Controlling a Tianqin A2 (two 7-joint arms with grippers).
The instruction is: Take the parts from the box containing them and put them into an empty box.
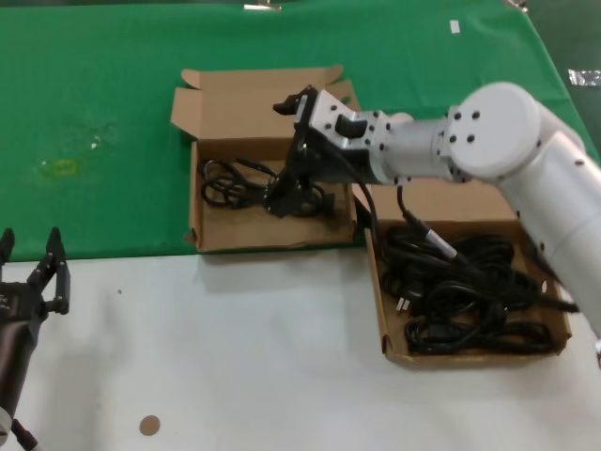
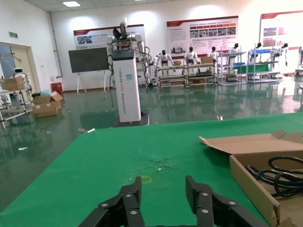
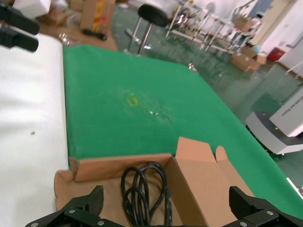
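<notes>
The box containing the parts (image 1: 470, 352) lies at the right, full of coiled black cables (image 1: 470, 291); my right arm hides its lid. The other box (image 1: 272, 240) sits left of it on the green cloth, lid (image 1: 254, 103) laid back with its ears splayed. One cable bundle lies inside, reaching from its left (image 1: 225, 183) to under my right gripper (image 1: 293, 195). That gripper (image 3: 168, 208) hangs above this box, open wide, with a black cable (image 3: 142, 189) on the floor below it, apart from both fingers. My left gripper (image 1: 33, 272) is parked open at the near left.
Green cloth (image 1: 94, 113) covers the far half of the table and bare white surface (image 1: 235, 357) the near half. A small brown disc (image 1: 149, 425) lies near the front edge. In the left wrist view the box's side wall (image 2: 251, 182) stands beside the open left gripper (image 2: 163, 194).
</notes>
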